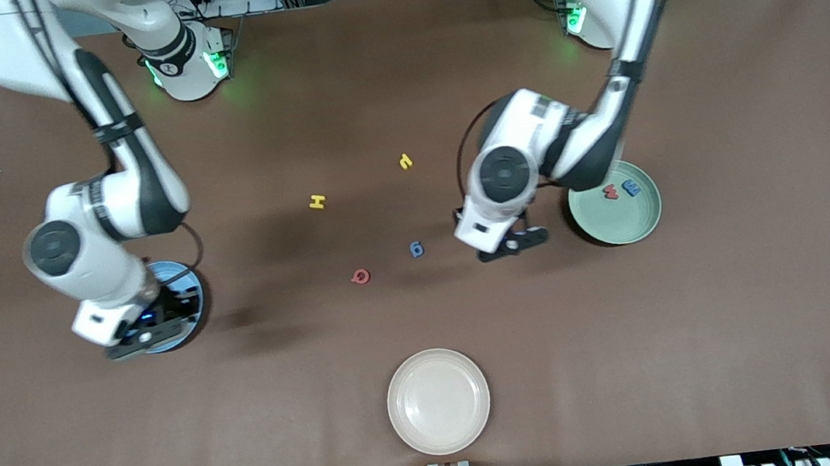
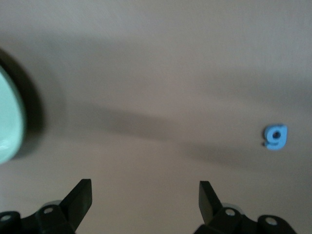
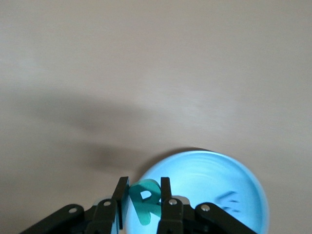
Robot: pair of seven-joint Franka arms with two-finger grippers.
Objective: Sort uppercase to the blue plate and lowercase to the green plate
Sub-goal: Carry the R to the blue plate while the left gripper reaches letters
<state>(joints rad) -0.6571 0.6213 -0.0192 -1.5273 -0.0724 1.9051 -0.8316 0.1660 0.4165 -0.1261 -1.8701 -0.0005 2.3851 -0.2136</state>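
Note:
My right gripper [image 3: 143,184] is shut on the teal-green R [image 3: 146,201], held over the rim of the blue plate [image 3: 209,173]; a blurred blue letter [image 3: 228,200] lies in that plate. In the front view the right gripper [image 1: 149,334] covers most of the blue plate [image 1: 170,274]. My left gripper [image 1: 514,243] hangs open and empty over bare table beside the green plate [image 1: 621,221], which holds the red w [image 1: 610,193] and blue m [image 1: 631,187]. Loose in mid-table are the yellow H [image 1: 316,202], yellow r [image 1: 405,161], blue g [image 1: 417,248] and red Q [image 1: 360,276]. The left wrist view shows the open left gripper [image 2: 144,189], the g [image 2: 276,137] and the green plate's edge [image 2: 9,126].
A cream plate [image 1: 439,401] sits near the table's front edge, nearer to the camera than the loose letters. Both arms' bases stand along the table's back edge.

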